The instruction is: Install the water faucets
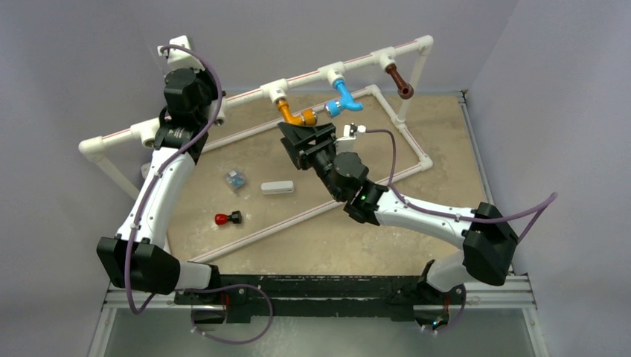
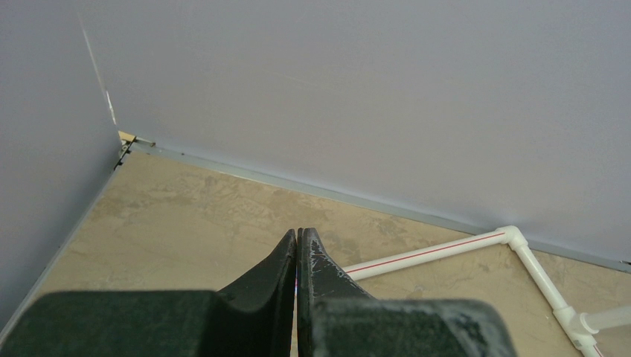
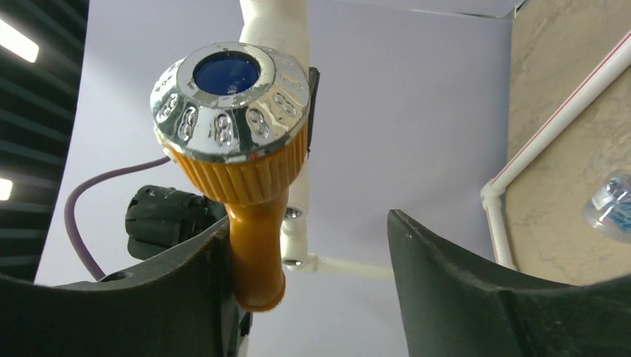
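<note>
Right jaws are standing apart around the orange-yellow faucet (image 3: 253, 186).
The faucet is hanging from a white tee fitting (image 1: 276, 90) on the raised pipe rail (image 1: 305, 79), with its stem just beside one finger. The light blue faucet (image 1: 344, 99) and dark brown faucet (image 1: 398, 80) are hanging further right. Left jaws are pressing together above the bench (image 2: 186, 216).

No legible text (only 8-like bosses on the orange faucet (image 3: 239, 172)).

tan table (image 1: 327, 242): pipe frame (image 1: 425, 159), perhaps red knob (image 1: 223, 219)
</note>
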Available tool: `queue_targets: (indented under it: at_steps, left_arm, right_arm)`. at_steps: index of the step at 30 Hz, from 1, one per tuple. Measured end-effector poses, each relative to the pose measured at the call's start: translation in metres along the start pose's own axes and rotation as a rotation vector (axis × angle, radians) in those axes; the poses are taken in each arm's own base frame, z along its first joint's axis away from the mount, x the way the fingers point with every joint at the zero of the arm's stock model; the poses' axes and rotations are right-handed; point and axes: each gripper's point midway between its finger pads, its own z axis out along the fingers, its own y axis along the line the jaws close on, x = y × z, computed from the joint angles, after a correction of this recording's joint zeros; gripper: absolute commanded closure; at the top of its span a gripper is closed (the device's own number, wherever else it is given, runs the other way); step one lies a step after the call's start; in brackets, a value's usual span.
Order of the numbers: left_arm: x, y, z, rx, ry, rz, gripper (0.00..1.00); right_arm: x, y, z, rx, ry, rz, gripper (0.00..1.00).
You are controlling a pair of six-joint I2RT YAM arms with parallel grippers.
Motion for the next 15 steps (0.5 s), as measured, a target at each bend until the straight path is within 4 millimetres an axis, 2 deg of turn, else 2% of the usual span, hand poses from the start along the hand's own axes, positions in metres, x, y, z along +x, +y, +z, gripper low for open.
queue_targets:
  at_steps: [7,15]
  left_arm:
    - [0.000,0.000,0.000,0.000,-0.001,0.000,1.00]
    - [0.000,0.000,0.000,0.000,-0.001,0.000,1.00]
  right_arm:
    - [-0.009,-0.001,-0.017,-0.010,-0.005,-0.092,0.20]
    - [-0.025,0.014,-0.042,-0.081,-0.018,-0.283,0.20]
